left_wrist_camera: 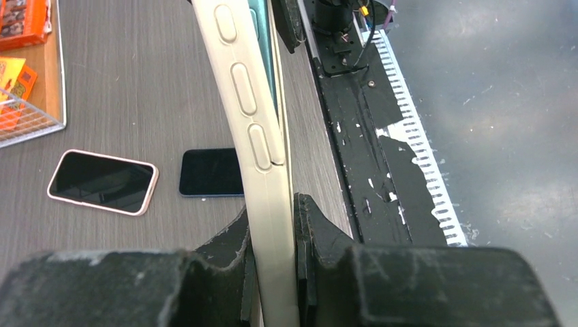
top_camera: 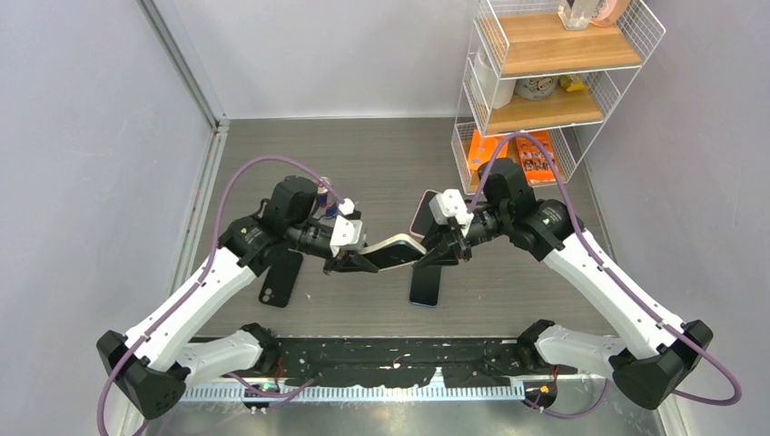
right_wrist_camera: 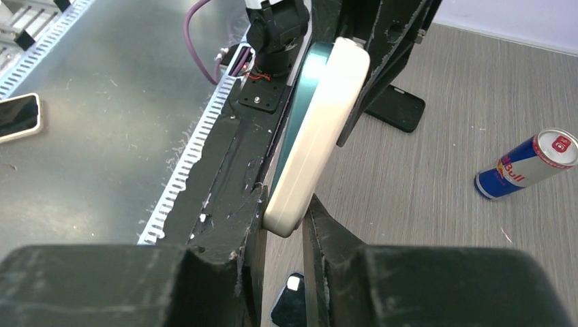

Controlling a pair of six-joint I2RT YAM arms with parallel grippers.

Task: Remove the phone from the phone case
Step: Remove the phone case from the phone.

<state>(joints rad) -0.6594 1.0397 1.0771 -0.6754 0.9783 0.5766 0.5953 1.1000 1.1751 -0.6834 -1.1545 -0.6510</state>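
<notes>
A cream phone case (top_camera: 399, 252) with a teal-edged phone (right_wrist_camera: 302, 109) in it is held in the air between both grippers, above the middle of the table. My left gripper (top_camera: 359, 262) is shut on one end of the case (left_wrist_camera: 262, 157), with the jaws (left_wrist_camera: 271, 218) flat on both faces. My right gripper (top_camera: 438, 250) is shut on the opposite corner of the case (right_wrist_camera: 320, 136), with the fingers (right_wrist_camera: 286, 211) pinching its rounded tip. The phone's teal edge (left_wrist_camera: 264, 41) shows along the side of the case.
A pink-cased phone (top_camera: 422, 213) and a dark phone (top_camera: 425, 283) lie on the table under the right gripper. A black case (top_camera: 281, 277) lies at the left. A Red Bull can (top_camera: 327, 202) lies behind the left arm. A wire shelf (top_camera: 545, 82) stands at the back right.
</notes>
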